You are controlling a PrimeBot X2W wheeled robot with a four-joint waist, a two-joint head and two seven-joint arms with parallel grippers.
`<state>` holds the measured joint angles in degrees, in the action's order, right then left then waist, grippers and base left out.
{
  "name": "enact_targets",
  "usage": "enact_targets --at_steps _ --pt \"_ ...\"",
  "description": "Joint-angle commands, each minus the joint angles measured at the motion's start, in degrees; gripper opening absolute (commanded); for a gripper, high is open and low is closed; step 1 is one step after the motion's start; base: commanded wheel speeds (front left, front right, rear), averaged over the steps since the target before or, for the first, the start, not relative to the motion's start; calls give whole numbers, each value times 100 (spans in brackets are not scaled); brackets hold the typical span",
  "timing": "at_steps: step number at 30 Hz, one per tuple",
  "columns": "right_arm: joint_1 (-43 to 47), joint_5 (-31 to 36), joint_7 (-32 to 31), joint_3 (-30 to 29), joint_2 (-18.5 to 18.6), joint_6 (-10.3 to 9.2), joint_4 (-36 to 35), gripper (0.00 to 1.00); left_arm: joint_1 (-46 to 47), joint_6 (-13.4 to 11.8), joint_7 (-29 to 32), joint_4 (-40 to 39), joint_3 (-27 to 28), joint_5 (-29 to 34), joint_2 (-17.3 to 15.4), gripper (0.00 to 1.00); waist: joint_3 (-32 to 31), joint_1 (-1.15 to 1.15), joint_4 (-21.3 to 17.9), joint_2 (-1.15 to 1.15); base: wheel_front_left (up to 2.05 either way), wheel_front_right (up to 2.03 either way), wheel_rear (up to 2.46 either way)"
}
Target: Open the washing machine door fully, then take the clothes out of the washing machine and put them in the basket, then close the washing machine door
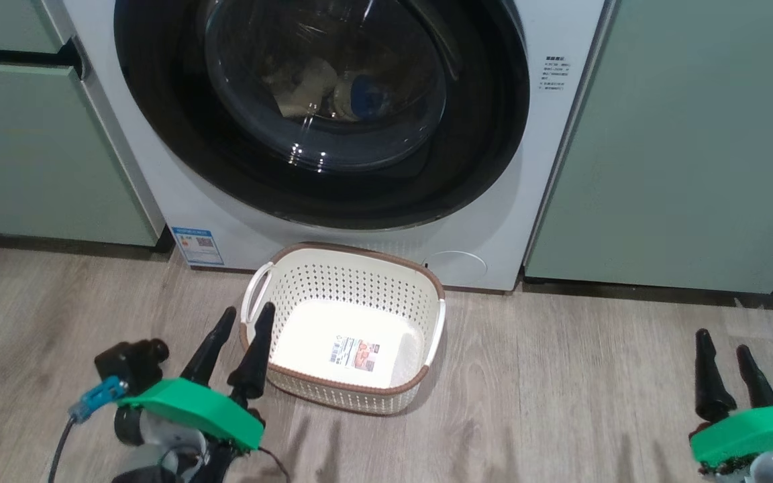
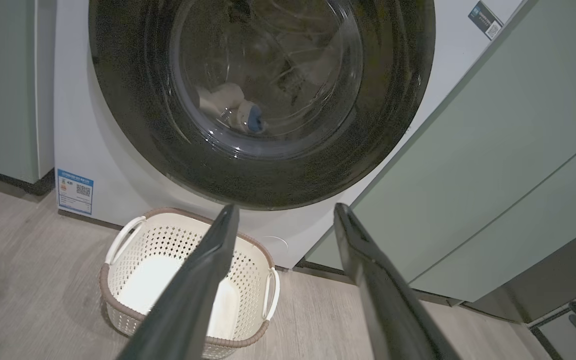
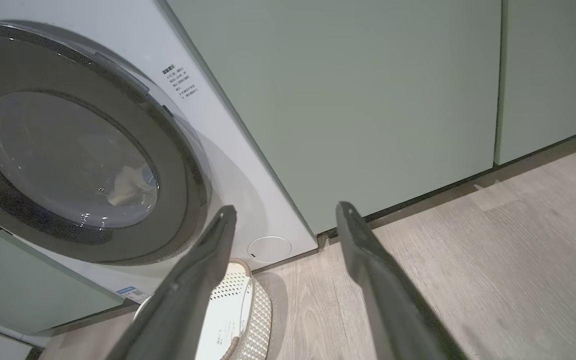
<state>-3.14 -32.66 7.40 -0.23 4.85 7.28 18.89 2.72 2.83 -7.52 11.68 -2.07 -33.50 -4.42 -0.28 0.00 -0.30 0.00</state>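
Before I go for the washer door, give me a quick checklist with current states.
1. Round black-rimmed glass door of the white washing machine is shut: ok.
2. Left gripper open, empty: ok.
3. Right gripper open, empty: ok.
4. Small cream perforated plastic basket empty, on the floor before the machine: ok.
5. Pale cream clothes with blue patch behind the glass: ok.
6. Basket clear of door swing: cannot tell.
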Motion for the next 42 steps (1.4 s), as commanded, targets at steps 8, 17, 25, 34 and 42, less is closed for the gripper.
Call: enact_targets --at_steps 8,17,25,34,42 --pt "-435 640 200 188 126 16 -184 100 409 -32 -189 -189 65 631 -124 100 -7 0 5 0 0 0 0" --pt "-478 1266 352 264 129 17 -178 100 480 -97 -340 -163 42 1237 -130 100 -20 0 8 0 0 0 0" --pt "-522 1759 487 292 124 18 -196 100 523 -123 -475 -132 50 1682 -105 100 -22 0 1 0 0 0 0" --pt "-547 2259 639 293 93 20 -204 100 576 -134 -627 -91 74 2185 -99 100 -21 0 -17 0 0 0 0" --pt "-572 2592 760 312 73 21 -174 100 631 -167 -748 -48 80 2605 -82 100 -42 0 -21 0 0 0 0"
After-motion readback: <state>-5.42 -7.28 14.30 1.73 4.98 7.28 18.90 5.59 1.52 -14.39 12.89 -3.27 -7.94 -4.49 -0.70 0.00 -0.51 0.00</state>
